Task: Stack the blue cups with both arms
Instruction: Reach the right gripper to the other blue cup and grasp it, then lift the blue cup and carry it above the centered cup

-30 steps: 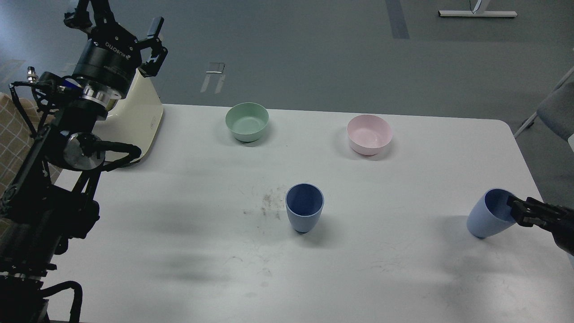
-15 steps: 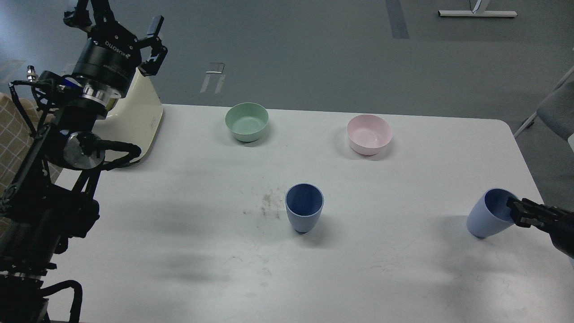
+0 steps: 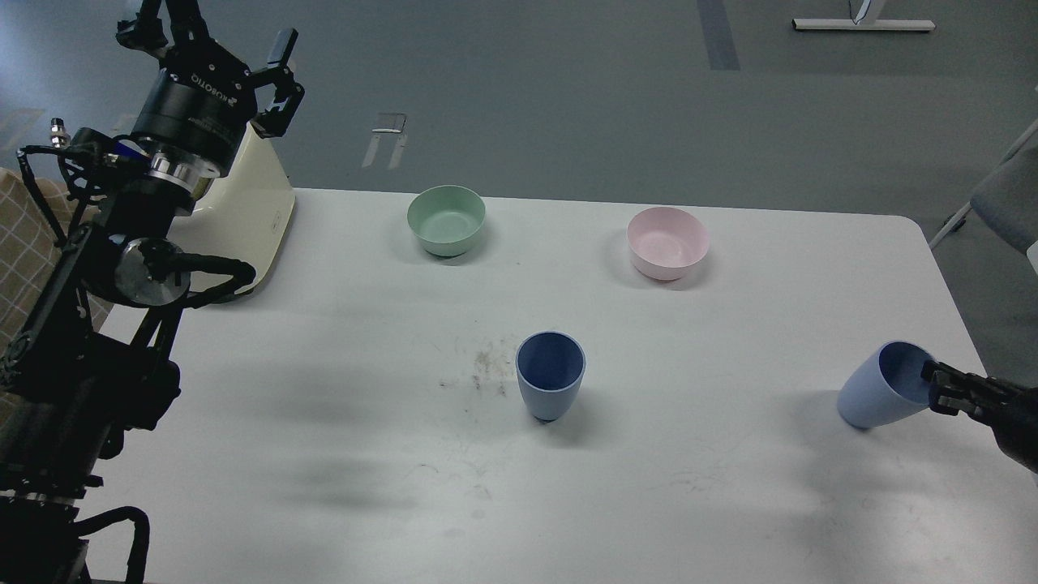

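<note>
One pale blue cup (image 3: 551, 375) stands upright near the middle of the white table (image 3: 324, 422). A second blue cup (image 3: 880, 396) at the right edge is tilted to the right, its base on the table. My right gripper (image 3: 934, 386) comes in from the right edge and is shut on that cup's rim. My left gripper (image 3: 219, 36) is raised high at the far left, above the table's back left corner, with its fingers spread and nothing in it.
A mint-green bowl (image 3: 447, 220) and a pink bowl (image 3: 667, 242) stand along the back of the table. A cream appliance (image 3: 243, 215) stands at the back left under my left arm. A grey chair (image 3: 1010, 199) is off the right side.
The right cup has tilted a little more and shifted slightly left and down with my right gripper. The left arm has barely moved.
</note>
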Available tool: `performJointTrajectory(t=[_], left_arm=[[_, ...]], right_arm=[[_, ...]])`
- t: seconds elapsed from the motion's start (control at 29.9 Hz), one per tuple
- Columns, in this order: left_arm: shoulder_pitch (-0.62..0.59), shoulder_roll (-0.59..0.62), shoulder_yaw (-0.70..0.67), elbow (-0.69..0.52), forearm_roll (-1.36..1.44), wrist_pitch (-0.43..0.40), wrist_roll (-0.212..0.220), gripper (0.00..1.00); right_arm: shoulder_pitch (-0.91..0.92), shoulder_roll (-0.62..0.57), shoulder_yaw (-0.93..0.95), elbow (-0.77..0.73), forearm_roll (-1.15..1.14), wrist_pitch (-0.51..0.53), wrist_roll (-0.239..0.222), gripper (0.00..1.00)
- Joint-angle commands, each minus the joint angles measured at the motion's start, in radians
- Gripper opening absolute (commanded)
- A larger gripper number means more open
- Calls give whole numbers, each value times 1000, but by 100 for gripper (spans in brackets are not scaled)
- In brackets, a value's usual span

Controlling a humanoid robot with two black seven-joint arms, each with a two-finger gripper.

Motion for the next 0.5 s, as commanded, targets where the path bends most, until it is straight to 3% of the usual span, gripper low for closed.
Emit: performJointTrajectory(t=[0.0, 0.47], left_arm=[[0, 1, 0, 1, -1, 0, 0, 98], [-6, 4, 1, -1, -5, 0, 0, 98]], right_arm=[[-4, 0, 2, 1, 0, 0, 0, 1], [5, 9, 55, 84, 47, 0, 9, 0]])
